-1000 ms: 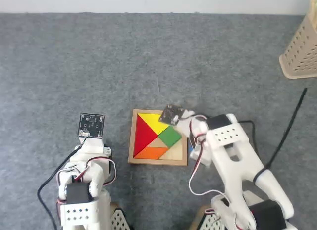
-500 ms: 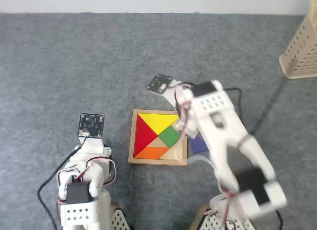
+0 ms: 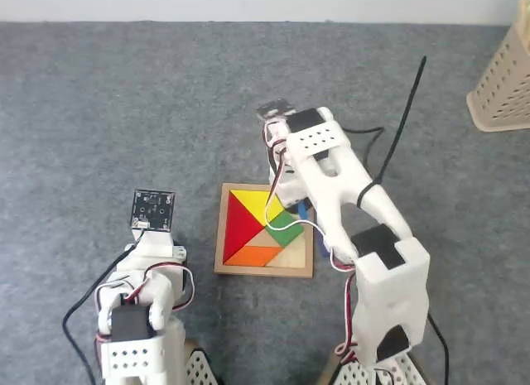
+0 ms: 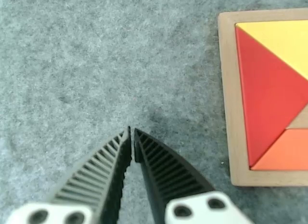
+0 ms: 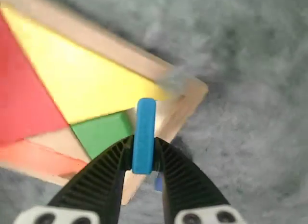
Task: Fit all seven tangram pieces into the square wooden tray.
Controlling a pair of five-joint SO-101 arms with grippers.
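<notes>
Swung forward since a second ago, the right gripper (image 5: 144, 143) clamps a blue tangram piece (image 5: 144, 132) edge-on above the square wooden tray (image 5: 190, 96) corner beside the green piece (image 5: 101, 131), while the left gripper (image 4: 131, 135), tips together, hovers over grey carpet (image 4: 72, 65).

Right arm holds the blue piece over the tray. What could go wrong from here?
The right gripper grips the blue piece on edge, so it may drop tilted against the tray rim instead of lying flat. It hangs right beside the green piece, so lowering could knock that loose.
</notes>
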